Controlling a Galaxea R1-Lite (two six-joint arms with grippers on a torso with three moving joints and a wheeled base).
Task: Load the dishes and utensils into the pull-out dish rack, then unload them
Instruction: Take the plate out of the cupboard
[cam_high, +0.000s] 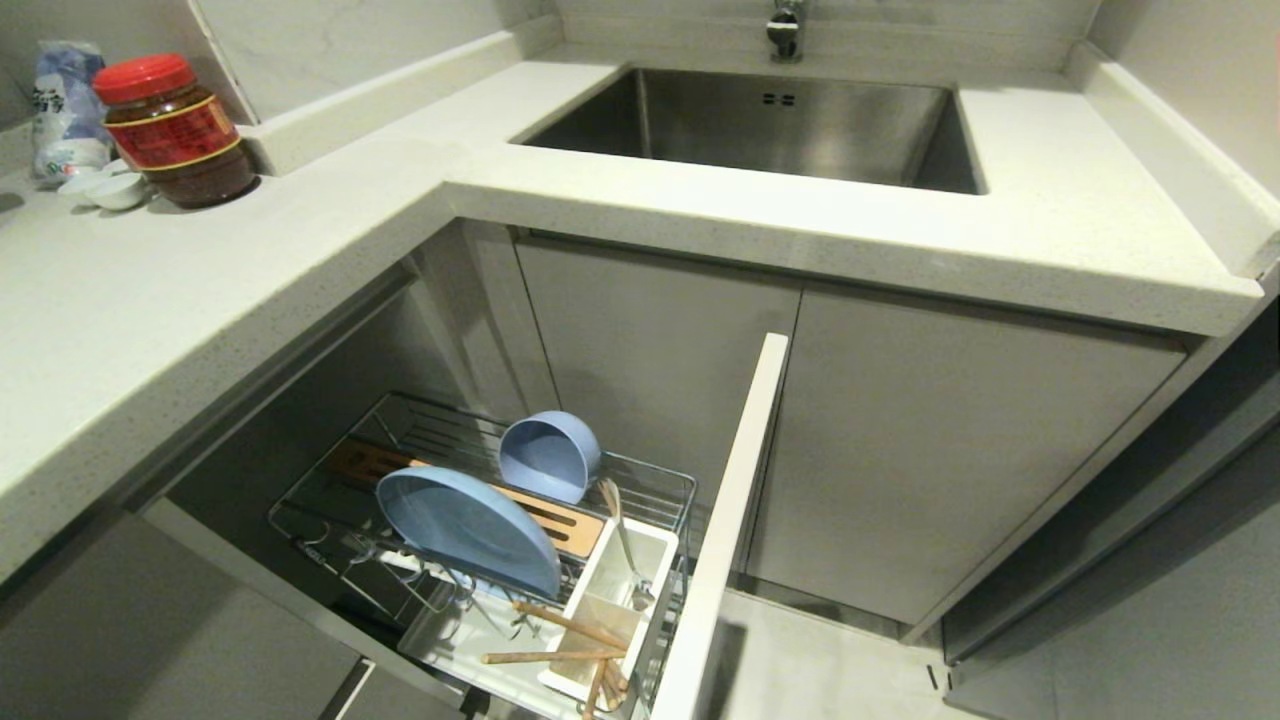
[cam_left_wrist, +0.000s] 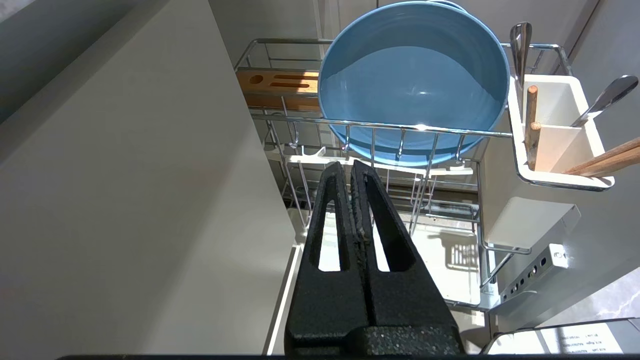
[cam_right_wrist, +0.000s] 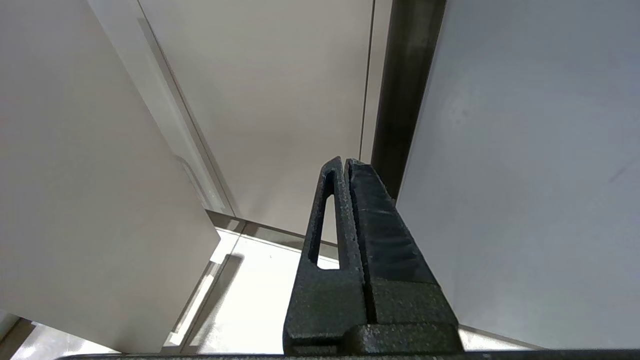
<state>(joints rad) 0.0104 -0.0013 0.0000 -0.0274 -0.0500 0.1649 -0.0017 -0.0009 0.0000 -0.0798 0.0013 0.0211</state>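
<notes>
The pull-out dish rack (cam_high: 655, 475) stands drawn out beneath the counter, its white front panel (cam_high: 725, 520) on the right. A light blue plate (cam_high: 470, 525) stands on edge in the prongs, and the blue bowl (cam_high: 550, 455) is tipped on its side behind the wooden bar (cam_high: 565, 522). The spoon (cam_high: 625, 545) and the chopsticks (cam_high: 570, 625) sit in the white utensil box (cam_high: 655, 545). My left gripper (cam_left_wrist: 348, 167) is shut and empty, just short of the rack wire (cam_left_wrist: 380, 125), pointing at the plate (cam_left_wrist: 415, 85). My right gripper (cam_right_wrist: 345, 161) is shut, facing cabinet doors. Neither shows in the head view.
A steel sink (cam_high: 780, 130) is set into the pale L-shaped counter (cam_high: 300, 250). A red-lidded jar (cam_high: 175, 130) and tiny white dishes (cam_high: 105, 190) stand at its far left. Closed cabinet doors (cam_high: 950, 450) lie right of the rack panel.
</notes>
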